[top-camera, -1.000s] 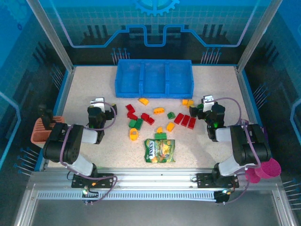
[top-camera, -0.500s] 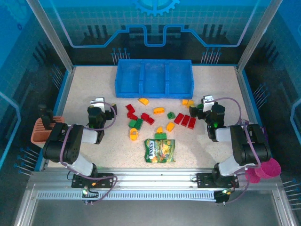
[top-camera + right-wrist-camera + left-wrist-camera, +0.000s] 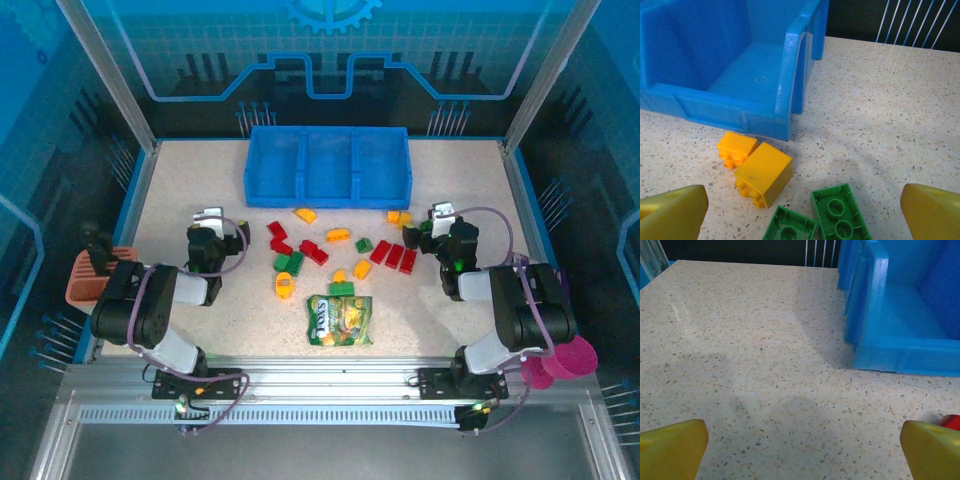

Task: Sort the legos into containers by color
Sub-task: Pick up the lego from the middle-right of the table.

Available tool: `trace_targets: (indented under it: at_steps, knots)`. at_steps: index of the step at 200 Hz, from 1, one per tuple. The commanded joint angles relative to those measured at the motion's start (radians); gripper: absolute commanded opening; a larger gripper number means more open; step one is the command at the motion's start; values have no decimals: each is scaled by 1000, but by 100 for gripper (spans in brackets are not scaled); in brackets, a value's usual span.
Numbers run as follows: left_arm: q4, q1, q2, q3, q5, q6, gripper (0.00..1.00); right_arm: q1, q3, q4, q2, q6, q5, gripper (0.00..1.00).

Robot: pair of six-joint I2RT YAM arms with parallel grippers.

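Sorting is judged not yet begun: legos [image 3: 315,250] are strewn just in front of the blue tray [image 3: 300,195], none inside. Left gripper [image 3: 802,447] and right gripper [image 3: 802,207] are spread wide, empty. One of them must next be straddled and closed upon.

- Bare table [image 3: 180,190] is lying open left of the blue tray [image 3: 328,198].
- Scattered legos [image 3: 312,252] are crowding the strip before the tray.
- A candy bag [image 3: 340,320] is occupying the near centre.
- Two yellow blocks [image 3: 762,172] are sitting just beside the tray's right corner.
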Motion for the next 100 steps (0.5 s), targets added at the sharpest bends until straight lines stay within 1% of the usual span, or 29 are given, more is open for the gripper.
trace_targets:
  at_steps: [1,12,27,34,44,55,60,77,89,100]
  knots:
    - [0,7,-17,14,34,22,99,-2,13,-14,-10,20,40,100]
    - [-4,12,-17,17,45,19,99,-16,42,-92,-44,43,39,100]
    - [-10,12,-48,8,111,49,99,-25,134,-323,-124,57,70,100]
    - [-61,7,-89,15,95,50,99,-25,188,-433,-157,69,86,100]
    - [-208,-4,-173,55,-6,30,100,-24,271,-583,-191,80,102,100]
    - [-479,-8,-278,156,-121,-31,100,-25,357,-740,-209,84,78,100]
    - [-572,-8,-311,202,-147,-50,99,-25,394,-802,-207,88,66,100]
    - [-789,-10,-372,338,-118,-44,99,-28,556,-1034,-153,125,38,100]
    - [-945,-10,-383,441,-82,-53,99,-27,644,-1149,-99,152,31,100]
    - [-1076,-10,-374,531,-51,-71,99,-26,710,-1250,-45,144,-19,100]
